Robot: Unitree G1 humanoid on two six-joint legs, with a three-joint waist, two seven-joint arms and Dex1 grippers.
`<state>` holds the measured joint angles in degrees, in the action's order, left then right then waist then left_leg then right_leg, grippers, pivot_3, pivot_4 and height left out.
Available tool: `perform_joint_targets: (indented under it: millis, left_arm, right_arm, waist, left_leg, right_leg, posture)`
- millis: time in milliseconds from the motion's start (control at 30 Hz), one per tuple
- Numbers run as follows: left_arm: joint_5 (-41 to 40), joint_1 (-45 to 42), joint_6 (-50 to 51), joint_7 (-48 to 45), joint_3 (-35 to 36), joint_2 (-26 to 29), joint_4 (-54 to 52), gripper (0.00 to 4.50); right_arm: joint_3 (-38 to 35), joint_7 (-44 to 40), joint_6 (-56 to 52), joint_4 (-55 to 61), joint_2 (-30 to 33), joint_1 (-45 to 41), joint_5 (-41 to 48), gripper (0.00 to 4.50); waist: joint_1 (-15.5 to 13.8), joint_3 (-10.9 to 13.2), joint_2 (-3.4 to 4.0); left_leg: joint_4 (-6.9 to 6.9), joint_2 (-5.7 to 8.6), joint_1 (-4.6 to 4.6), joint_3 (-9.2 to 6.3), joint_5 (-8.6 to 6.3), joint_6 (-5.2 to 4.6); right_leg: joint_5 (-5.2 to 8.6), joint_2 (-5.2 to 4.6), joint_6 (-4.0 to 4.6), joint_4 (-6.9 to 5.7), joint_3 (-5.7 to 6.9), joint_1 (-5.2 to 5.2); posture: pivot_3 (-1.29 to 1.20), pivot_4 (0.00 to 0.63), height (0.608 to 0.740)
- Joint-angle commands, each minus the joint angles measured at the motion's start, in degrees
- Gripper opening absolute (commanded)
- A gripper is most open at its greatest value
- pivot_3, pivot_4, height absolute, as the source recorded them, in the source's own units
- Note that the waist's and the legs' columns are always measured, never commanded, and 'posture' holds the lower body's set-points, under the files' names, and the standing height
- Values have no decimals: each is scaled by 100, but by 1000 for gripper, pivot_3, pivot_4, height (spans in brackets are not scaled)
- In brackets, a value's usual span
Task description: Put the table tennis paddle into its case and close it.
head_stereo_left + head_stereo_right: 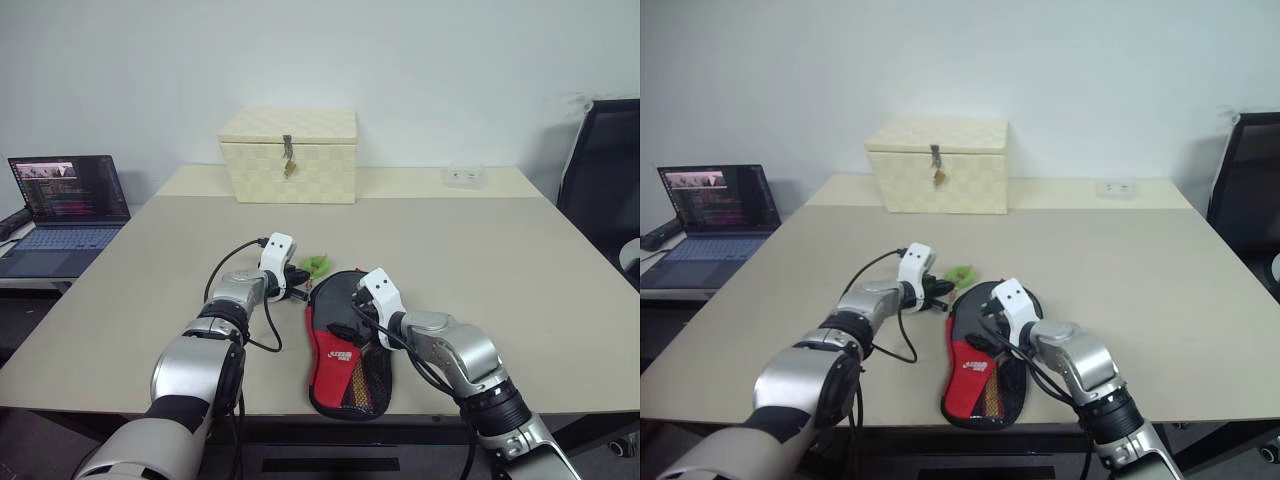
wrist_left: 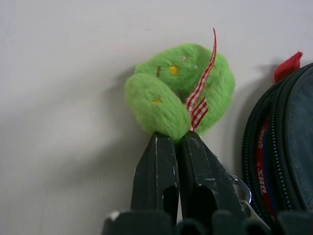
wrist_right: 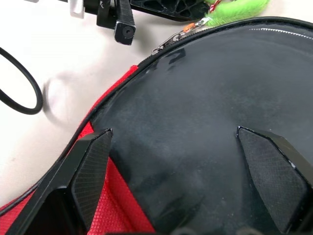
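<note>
The case lies flat near the table's front edge, black at its round far end, red with a mesh pocket nearer me. Its fuzzy green pull tag lies on the table just beyond the case's far left rim. My left gripper is shut on the near end of that tag, and it also shows in the left eye view. My right gripper stands open, its fingertips spread over the case's black top close to the zip line. The paddle is hidden.
A cream woven box with a latch stands at the back of the table. An open laptop sits on a lower surface to the left. A black chair stands at the right. A small clear item lies at the back right.
</note>
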<state>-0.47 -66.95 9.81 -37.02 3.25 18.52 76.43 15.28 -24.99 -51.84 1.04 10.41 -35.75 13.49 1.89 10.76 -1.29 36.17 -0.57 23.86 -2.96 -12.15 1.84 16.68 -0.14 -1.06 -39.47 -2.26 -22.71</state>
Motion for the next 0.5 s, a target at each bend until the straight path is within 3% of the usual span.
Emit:
perform_joint_targets:
  millis: [33, 500]
  left_arm:
    - [122, -192, -102, 80, 22, -7, -17, 16]
    - [1389, -1083, -1079, 1008, -741, -553, 153, 16]
  right_arm:
    - [191, -41, 141, -344, 100, 0, -253, 4500]
    - [780, -421, -308, 227, 623, 616, -493, 4500]
  waist:
    - [1, -1, -1]
    - [-20, -9, -14]
  left_leg:
    - [0, 0, -1, 0, 0, 0]
    - [16, 11, -6, -8, 0, 0]
  right_leg:
    - [0, 0, 0, -1, 0, 0]
    - [1, -1, -3, -8, 8, 14]
  posture:
    - [0, 150, 740]
    - [0, 150, 740]
